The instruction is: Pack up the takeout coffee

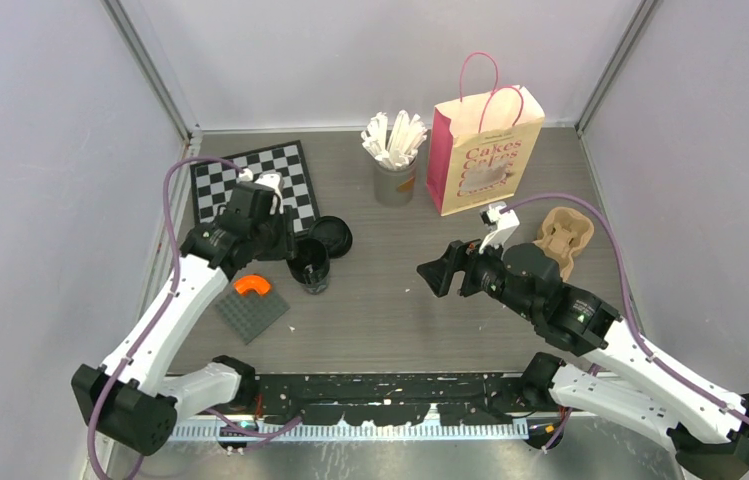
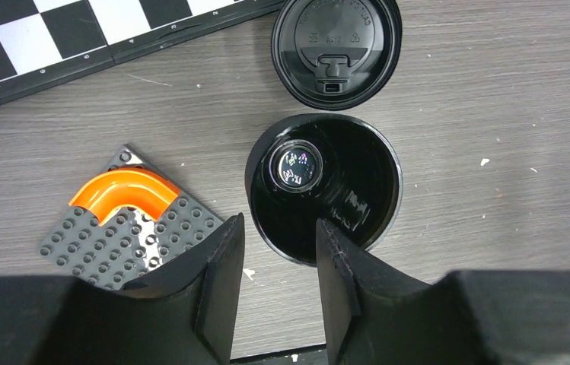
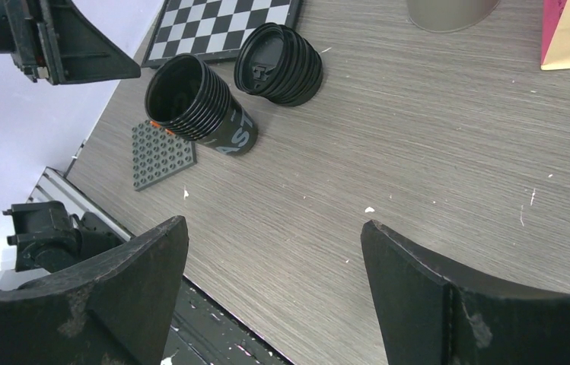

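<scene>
Left pincer above near rim of cup; lid just beyond

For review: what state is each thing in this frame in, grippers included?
black cup: upright, uncovered.
black lids: stacked on the table beside the cup, not fitted.
pink paper bag: standing upright, handles up.
grey cup: upright, holding white sticks.
cup carrier: on the table, no cup in it.
left gripper: part open, jaws above the cup's near rim.
right gripper: wide open, holding nothing.
</scene>
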### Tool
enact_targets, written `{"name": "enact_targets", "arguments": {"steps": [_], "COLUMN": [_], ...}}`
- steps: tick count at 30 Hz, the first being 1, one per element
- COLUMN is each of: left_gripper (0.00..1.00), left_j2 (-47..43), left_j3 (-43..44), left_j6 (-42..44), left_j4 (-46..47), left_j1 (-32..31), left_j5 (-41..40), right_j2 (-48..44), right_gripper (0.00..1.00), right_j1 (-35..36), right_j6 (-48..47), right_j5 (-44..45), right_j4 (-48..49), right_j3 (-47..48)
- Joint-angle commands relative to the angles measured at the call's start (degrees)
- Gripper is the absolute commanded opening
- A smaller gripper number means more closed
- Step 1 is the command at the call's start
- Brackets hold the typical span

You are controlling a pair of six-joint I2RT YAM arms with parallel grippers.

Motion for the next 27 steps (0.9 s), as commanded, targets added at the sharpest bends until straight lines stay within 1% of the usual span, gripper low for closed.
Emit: {"name": "enact_targets", "arguments": {"steps": [1, 4, 7, 16, 24, 27], "left_gripper": [0.41, 0.39, 0.41, 0.42, 0.42, 0.4], "left_j2": [2.0, 3.6, 4.6, 6.4, 5.9, 5.9], "left_j3": [3.1, 3.6, 3.6, 3.5, 3.5, 2.9], "left_j6": [1.5, 1.9, 2.2, 2.6, 2.9, 3.2], "left_j4": [0.0, -0.8, -1.9, -1.9, -1.0, 0.5], "left_j1": [0.3, 0.3, 0.4, 0.6, 1.3, 1.4], "left_j5": [-2.1, -3.1, -4.0, -0.2, -0.9, -0.4], "right_j2": [-0.5, 0.1, 0.6, -0.4, -2.0, -2.1], "right_gripper": [0.88, 0.88, 0.87, 0.87, 0.87, 0.87], "right_j1": [0.0, -0.1, 0.0, -0.1, 0.0, 0.0], "right_j6": [-1.4, -1.2, -1.1, -0.6, -1.3, -1.6], "right_j5": [-0.5, -0.6, -1.6, -0.6, -0.2, -0.1], "right_j4": [1.8, 2.2, 2.2, 2.4, 1.5, 0.9], "right_j3": [0.8, 0.7, 1.0, -0.1, -1.0, -1.3]}}
